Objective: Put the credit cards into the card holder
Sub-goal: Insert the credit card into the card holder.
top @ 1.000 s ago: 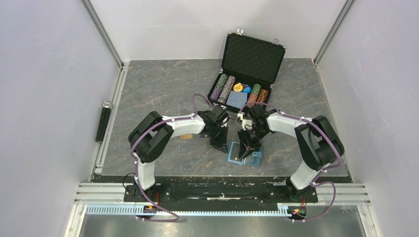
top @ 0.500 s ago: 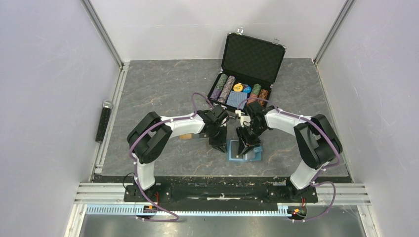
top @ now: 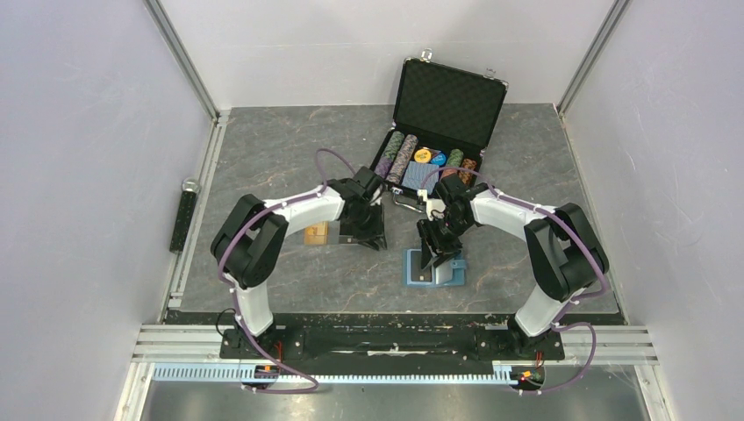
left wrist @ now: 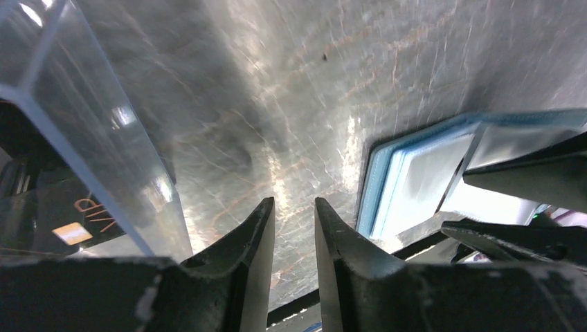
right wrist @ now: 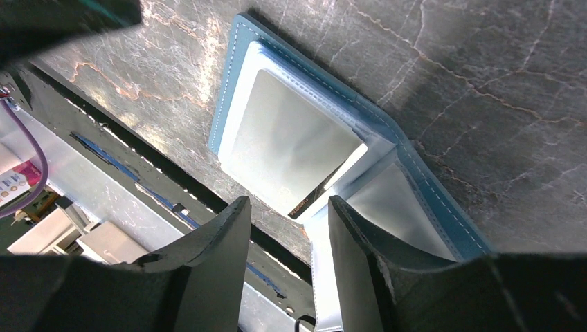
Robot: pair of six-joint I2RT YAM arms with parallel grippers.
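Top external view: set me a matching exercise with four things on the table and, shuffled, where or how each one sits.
Things:
1. card holder
2. orange card
3. black case
4. poker chips

Places or states:
A. in rows inside the case
B. lid raised, at the far side of the table
C. lying flat beside the left tool
D. spread open below the right tool

Pairs: 1-D, 2-C, 3-B, 4-A.

card holder [top: 419, 277] partly under right gripper [top: 432, 260] (far edge hidden), orange card [top: 314, 233] lettering too small
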